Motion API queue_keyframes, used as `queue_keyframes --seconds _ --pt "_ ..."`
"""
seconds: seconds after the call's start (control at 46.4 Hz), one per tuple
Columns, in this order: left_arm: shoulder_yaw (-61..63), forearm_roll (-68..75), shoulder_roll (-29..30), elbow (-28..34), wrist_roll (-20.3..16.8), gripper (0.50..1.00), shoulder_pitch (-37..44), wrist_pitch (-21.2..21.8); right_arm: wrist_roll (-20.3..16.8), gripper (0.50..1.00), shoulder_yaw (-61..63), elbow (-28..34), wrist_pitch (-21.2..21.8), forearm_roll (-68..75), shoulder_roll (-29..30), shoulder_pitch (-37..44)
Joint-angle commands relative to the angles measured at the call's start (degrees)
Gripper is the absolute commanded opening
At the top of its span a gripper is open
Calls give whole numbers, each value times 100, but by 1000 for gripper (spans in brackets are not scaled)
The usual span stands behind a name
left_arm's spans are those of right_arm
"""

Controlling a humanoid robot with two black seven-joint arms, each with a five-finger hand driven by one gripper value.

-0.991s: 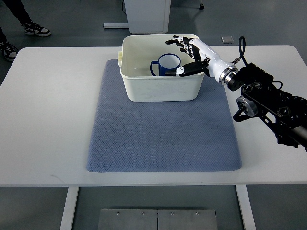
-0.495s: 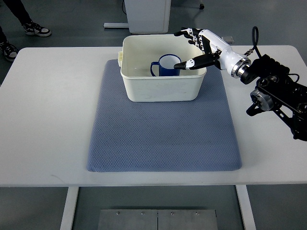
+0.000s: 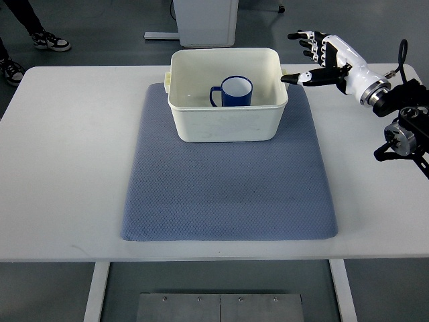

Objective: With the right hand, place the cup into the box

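Note:
A blue cup [image 3: 233, 92] with a white inside stands upright in the white box [image 3: 228, 124], its handle pointing left. The box sits at the back of a blue-grey mat [image 3: 228, 181] on the white table. My right hand [image 3: 310, 57] is off to the right of the box, above the table's back edge, clear of the rim. Its fingers are spread and hold nothing. The right arm [image 3: 399, 111] comes in from the right edge. No left arm shows.
A white pedestal base [image 3: 204, 20] stands on the floor behind the table. A person's shoes [image 3: 33, 47] show at the top left, beyond the table's corner. Bare table [image 3: 67, 154] lies left and right of the mat.
My right hand rose out of the box and drew back to the right. The cup stays standing in the box.

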Motion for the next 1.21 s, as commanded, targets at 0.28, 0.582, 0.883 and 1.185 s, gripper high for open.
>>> queue_keyframes --seconds 0.28,0.582,0.883,1.185 --pt "-6 -5 0 0 1 1000 5 1 -301 998 820 -14 52 488 8 -499" --pt "-6 4 0 0 1 1000 5 1 -433 998 1462 -14 52 919 148 -895" --pt "-6 -5 0 0 1 1000 -3 1 -398 1000 2077 -58 44 936 693 -1291" --pt "-6 -5 0 0 1 1000 5 1 -310 1000 2403 -435 44 936 983 -1431"
